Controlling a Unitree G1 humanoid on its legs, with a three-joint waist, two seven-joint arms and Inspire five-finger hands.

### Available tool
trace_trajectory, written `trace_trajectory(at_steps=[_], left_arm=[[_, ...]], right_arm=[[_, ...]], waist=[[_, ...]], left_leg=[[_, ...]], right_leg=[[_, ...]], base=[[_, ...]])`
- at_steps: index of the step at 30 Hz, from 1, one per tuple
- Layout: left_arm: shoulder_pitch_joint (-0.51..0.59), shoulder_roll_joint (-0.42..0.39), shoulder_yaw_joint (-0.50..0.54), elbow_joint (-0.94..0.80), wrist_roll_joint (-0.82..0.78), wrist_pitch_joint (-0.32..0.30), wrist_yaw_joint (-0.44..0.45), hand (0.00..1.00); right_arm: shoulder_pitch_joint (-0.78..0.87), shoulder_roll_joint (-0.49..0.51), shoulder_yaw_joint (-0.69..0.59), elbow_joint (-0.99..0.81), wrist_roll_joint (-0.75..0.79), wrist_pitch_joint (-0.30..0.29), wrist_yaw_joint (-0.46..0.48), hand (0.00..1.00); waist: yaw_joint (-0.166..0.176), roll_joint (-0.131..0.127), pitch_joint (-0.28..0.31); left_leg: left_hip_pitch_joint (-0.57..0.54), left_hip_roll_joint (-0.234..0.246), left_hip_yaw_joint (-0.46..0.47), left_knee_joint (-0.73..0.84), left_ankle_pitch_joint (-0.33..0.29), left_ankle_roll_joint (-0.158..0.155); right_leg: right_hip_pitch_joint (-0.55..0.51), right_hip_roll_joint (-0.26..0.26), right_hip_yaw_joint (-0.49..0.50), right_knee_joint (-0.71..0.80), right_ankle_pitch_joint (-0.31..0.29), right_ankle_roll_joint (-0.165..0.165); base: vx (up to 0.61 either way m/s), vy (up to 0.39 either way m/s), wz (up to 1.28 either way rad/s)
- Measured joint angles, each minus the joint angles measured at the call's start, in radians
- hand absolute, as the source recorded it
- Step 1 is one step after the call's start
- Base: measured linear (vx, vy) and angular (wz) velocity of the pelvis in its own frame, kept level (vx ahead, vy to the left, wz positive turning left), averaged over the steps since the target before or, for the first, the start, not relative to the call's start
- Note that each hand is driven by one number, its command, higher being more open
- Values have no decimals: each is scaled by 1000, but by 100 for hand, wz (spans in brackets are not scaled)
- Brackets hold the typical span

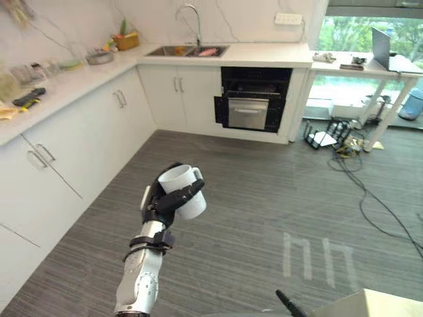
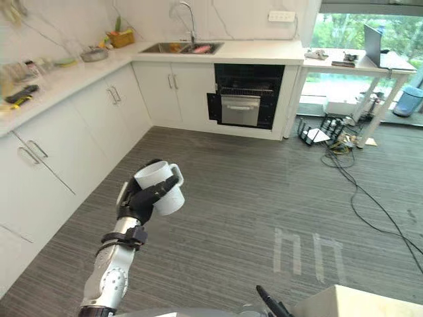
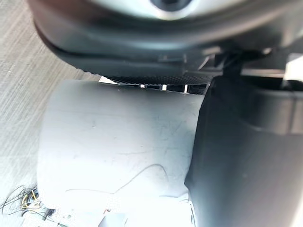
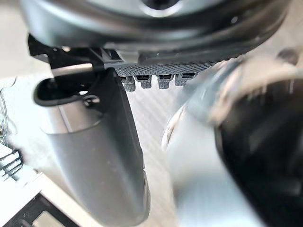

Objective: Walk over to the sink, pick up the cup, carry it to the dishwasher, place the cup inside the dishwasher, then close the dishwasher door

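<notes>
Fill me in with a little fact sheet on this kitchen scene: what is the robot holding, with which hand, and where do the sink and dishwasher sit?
cup: white, with a handle, carried in the air over the floor
left hand: fingers curled round the cup
right hand: seen close in its wrist view
sink: set in the far counter, under a tap
dishwasher: dark unit under that counter, right of the sink; looks open
stage: cup in hand, not yet in the dishwasher

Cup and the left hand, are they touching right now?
Touching. The left eye view shows the left hand with its fingers curled round the white cup, lifting it clear.
</notes>
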Motion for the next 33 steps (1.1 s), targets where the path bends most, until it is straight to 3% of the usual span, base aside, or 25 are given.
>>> trace_trajectory(at_steps=[3, 4, 5, 6, 7, 8, 9, 11, 12, 14, 15, 16, 18, 19, 21, 22, 23, 24, 25, 26, 27, 28, 30, 32, 33], left_arm=[[-15, 0, -19, -1, 12, 0, -1, 0], [-21, 0, -16, -1, 12, 0, 3, 0], [-23, -2, -15, -1, 12, -1, 8, 0], [-26, 6, -11, 1, 16, 0, 14, 0], [-41, 14, -15, 2, 34, 3, 16, 0], [-50, 16, -17, 2, 42, 4, 15, 0], [-74, 19, -18, 0, 51, 10, 12, 0], [-91, 21, -18, -19, 58, 27, 8, 0], [-87, 20, -18, -28, 68, 37, 6, 0], [-73, 19, -28, -71, 68, 47, -1, 0], [-76, 23, -45, -100, 68, 48, -13, 0], [-77, 22, -54, -109, 68, 49, -18, 0], [-67, 16, -88, -143, 68, 56, -53, 0], [-62, 12, -92, -146, 68, 56, -54, 0], [-48, 8, -93, -147, 70, 58, -52, 0], [-48, 4, -93, -147, 70, 58, -50, 0], [-45, -9, -92, -154, 70, 53, -38, 0], [-31, -24, -87, -158, 69, 39, -18, 0], [-23, -33, -82, -159, 69, 35, -1, 0], [-16, -45, -73, -158, 69, 31, 21, 0], [-10, -61, -62, -158, 69, 31, 43, 0], [3, -66, -51, -158, 69, 24, 57, 0], [35, -63, -25, -158, 70, 13, 65, 0], [58, -61, -1, -158, 70, 5, 81, 0], [59, -65, 9, -159, 69, -4, 93, 0]], right_arm=[[9, 9, 1, 2, 7, -4, -1, 100], [8, 16, 1, -1, 8, -17, -1, 100], [3, 19, 1, -6, 8, -25, 1, 100], [-3, 31, 2, -11, 5, -32, 2, 100], [-3, 52, 2, -15, 2, -38, 0, 100], [-2, 63, 1, -16, 1, -38, -3, 100], [-2, 77, -3, -19, 2, -39, -11, 100], [3, 84, 5, -28, 0, -30, -25, 100], [11, 82, 5, -33, -1, -26, -34, 100], [13, 85, 5, -44, -1, -23, -44, 100], [18, 90, 5, -60, -2, -23, -47, 100], [19, 92, 5, -64, -3, -23, -47, 100], [24, 94, 4, -77, 0, -23, -51, 100], [24, 93, 4, -79, 0, -23, -55, 100], [28, 88, 3, -88, 4, -24, -62, 100], [30, 87, 3, -90, 4, -26, -62, 100], [31, 80, 4, -97, 0, -35, -61, 100], [40, 75, 10, -113, -5, -41, -60, 100], [47, 73, 19, -126, -12, -47, -60, 100], [52, 66, 45, -139, -15, -60, -60, 100], [42, 50, 81, -150, -23, -65, -64, 100], [23, 35, 127, -161, -27, -65, -65, 100], [-31, 17, 191, -164, -29, -66, -66, 100], [-86, 5, 247, -167, -35, -72, -65, 100], [-110, -3, 275, -169, -43, -80, -62, 100]], waist=[[-8, 0, 2], [-13, -1, 3], [-11, 3, 8], [-12, 7, 18], [-9, 9, 24], [-5, 7, 26], [1, 4, 38], [16, -25, 55], [19, -25, 60], [23, -9, 54], [21, -12, 52], [19, -13, 51], [21, -2, 22], [20, 1, 14], [16, 14, -6], [14, 20, -4], [17, 31, -4], [19, 43, -11], [24, 43, -11], [29, 54, -15], [35, 53, -12], [45, 46, -11], [73, 37, -8], [88, 29, -9], [87, 31, -10]], left_leg=[[13, -10, -40, 1, -1, 4], [13, -6, -46, 0, -2, 7], [15, 1, -53, 5, -5, 20], [13, 22, -54, 22, -20, 23], [3, 45, -57, 38, -36, 14], [1, 54, -58, 39, -41, 10], [10, 67, -59, 37, -52, -1], [40, 69, -43, 38, -86, -21], [79, 86, -27, 39, -117, -32], [121, 128, 49, 42, -147, -45], [138, 141, 100, 55, -154, -60], [144, 145, 112, 59, -155, -62], [160, 168, 139, 92, -149, -68], [154, 173, 143, 113, -147, -67], [74, 225, 183, 354, -133, -80], [40, 250, 191, 450, -116, -107], [-39, 300, 183, 644, -35, -169], [-109, 344, 169, 798, 105, -202], [-139, 362, 163, 869, 186, -194], [-183, 386, 159, 958, 203, -199], [-242, 397, 162, 1039, 119, -176], [-293, 392, 174, 1037, 22, -125], [-323, 363, 175, 863, -67, -93], [-321, 291, 131, 523, -91, -104], [-319, 244, 88, 273, -47, -114]], right_leg=[[-48, -14, 57, 106, 108, 2], [-82, -8, 76, 148, 172, 0], [-116, 13, 103, 180, 140, 2], [-126, 69, 126, 106, 8, 14], [-127, 124, 121, -63, -44, 29], [-126, 145, 110, -167, -43, 32], [-104, 170, 76, -398, -13, 51], [-66, 173, 6, -654, 64, 53], [-30, 172, -45, -665, 145, 37], [-36, 172, -95, -590, 154, 16], [-44, 173, -98, -525, 128, -26], [-44, 173, -99, -505, 117, -42], [-42, 173, -111, -430, 29, -54], [-39, 176, -112, -426, 16, -53], [18, 205, -122, -468, -10, -46], [45, 216, -123, -489, -10, -45], [84, 238, -120, -520, -14, -48], [121, 266, -97, -548, -21, -54], [143, 282, -80, -571, -23, -60], [170, 298, -54, -594, -24, -65], [200, 302, -16, -609, -33, -62], [230, 296, 31, -635, -37, -58], [264, 273, 121, -666, -41, -49], [285, 223, 193, -681, -43, -6], [294, 191, 223, -685, -48, 35]], base=[[102, -45, 71], [106, -49, 35], [106, -52, 18], [125, -83, 5], [82, -60, 4], [173, -142, 10], [161, -134, 3], [304, -230, -12], [354, -226, -20], [395, -183, -21], [381, -165, -7], [347, -176, 19], [361, -202, 17], [317, -170, -1], [308, -164, -5], [367, -115, -11], [307, -36, -30], [382, -37, -44], [281, -20, -58], [364, 30, -72], [356, 37, -100], [396, 61, -103], [355, 135, -143], [349, 239, -128], [215, 185, -59]])
